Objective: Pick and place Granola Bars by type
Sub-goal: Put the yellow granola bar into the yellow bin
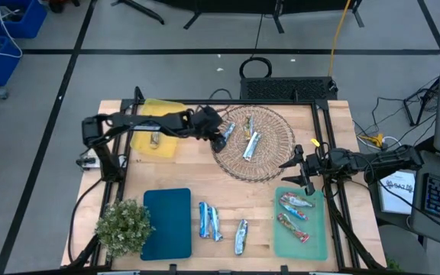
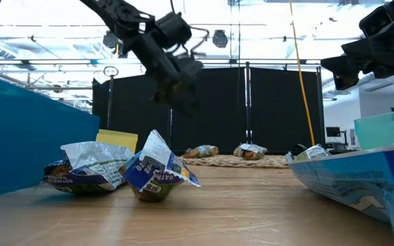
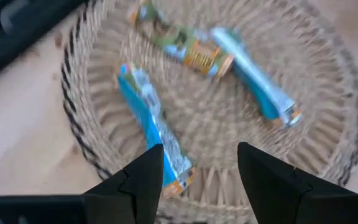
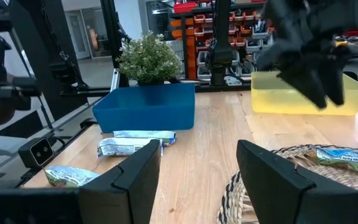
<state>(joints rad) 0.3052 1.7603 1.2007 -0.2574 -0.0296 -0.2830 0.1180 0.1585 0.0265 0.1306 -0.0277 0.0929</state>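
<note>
The left gripper (image 3: 197, 171), fingers apart, hovers over the wicker basket (image 1: 277, 166), lining up on a blue granola bar (image 3: 151, 127) there. Next: descend, straddle, close. The right gripper (image 1: 305, 169) waits, fingers apart.

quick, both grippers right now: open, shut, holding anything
Left gripper: open, empty, over the wicker basket above a blue granola bar.
Right gripper: open, empty, by the basket's edge.
</note>
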